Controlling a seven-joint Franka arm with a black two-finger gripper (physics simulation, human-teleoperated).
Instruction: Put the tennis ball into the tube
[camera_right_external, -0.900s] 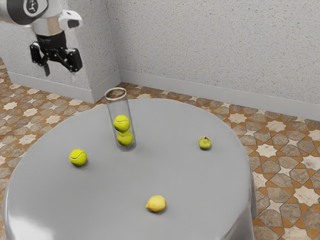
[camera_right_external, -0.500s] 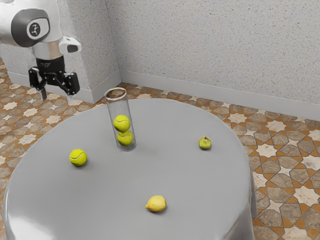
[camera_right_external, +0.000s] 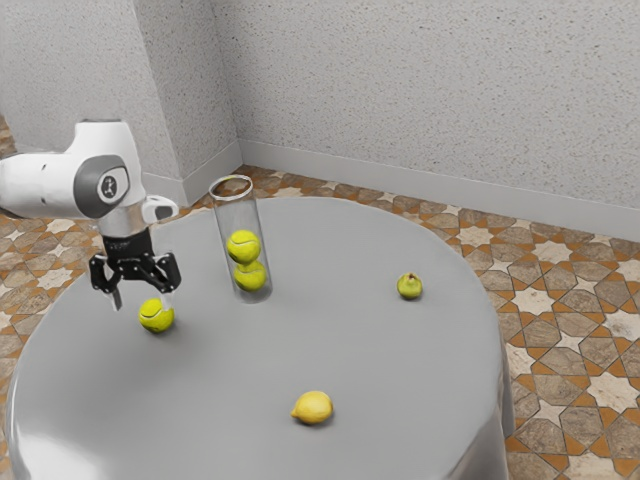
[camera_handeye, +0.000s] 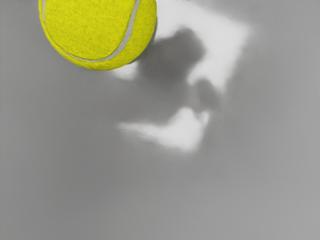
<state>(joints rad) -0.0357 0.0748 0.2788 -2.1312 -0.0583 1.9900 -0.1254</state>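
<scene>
My gripper (camera_right_external: 141, 304) is low over the table at the exterior view's left, its fingers pointing down and spread wide, holding nothing. The loose tennis ball (camera_right_external: 156, 316) rests on the table just beside and below the fingers, toward the exterior view's right; one fingertip overlaps its upper edge there. In the wrist view the same tennis ball (camera_handeye: 97, 27) appears large, with a pale curved seam. The clear tube (camera_right_external: 222, 215) stands upright with an open rim, two tennis balls stacked inside it.
A round table with a grey cloth (camera_right_external: 350, 335) carries everything. A yellow lemon (camera_right_external: 313, 407) lies toward the exterior view's bottom, and a small green fruit (camera_right_external: 409, 286) sits at its right. The tube stands farther from my hand than the loose ball.
My hand has come down a long way and toward the exterior view's right, from above the far table edge to close by the loose ball. The balls, tube and fruit have stayed put.
</scene>
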